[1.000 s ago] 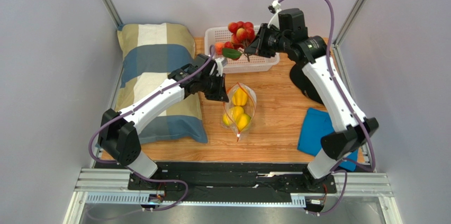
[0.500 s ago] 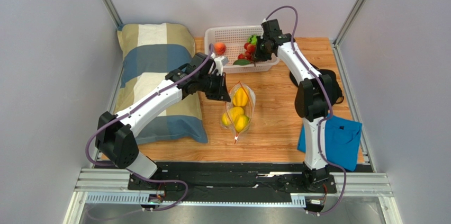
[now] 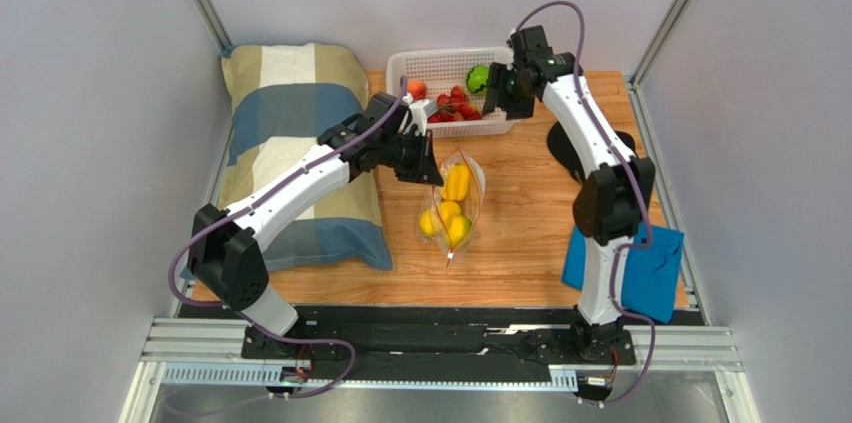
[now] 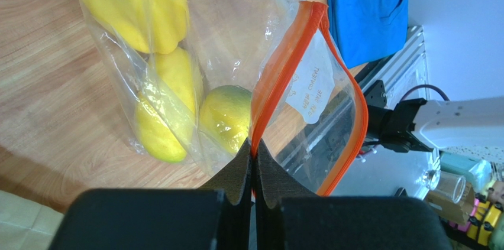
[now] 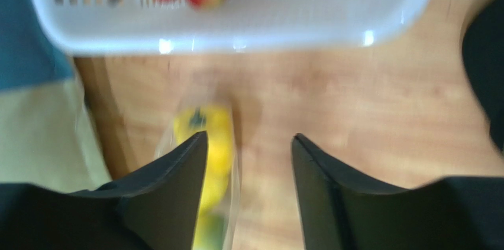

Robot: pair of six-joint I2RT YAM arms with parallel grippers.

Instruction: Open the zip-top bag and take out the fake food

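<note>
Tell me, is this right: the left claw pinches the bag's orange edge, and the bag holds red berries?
Not quite: the left gripper does pinch the orange edge of the zip-top bag, but it holds yellow fake food, as the left wrist view shows.

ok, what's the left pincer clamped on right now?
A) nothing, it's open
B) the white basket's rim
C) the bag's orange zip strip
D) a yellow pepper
C: in the left wrist view the left pincer is shut on the orange zip strip of the zip-top bag, while the yellow fake food lies inside the bag, untouched.
</note>
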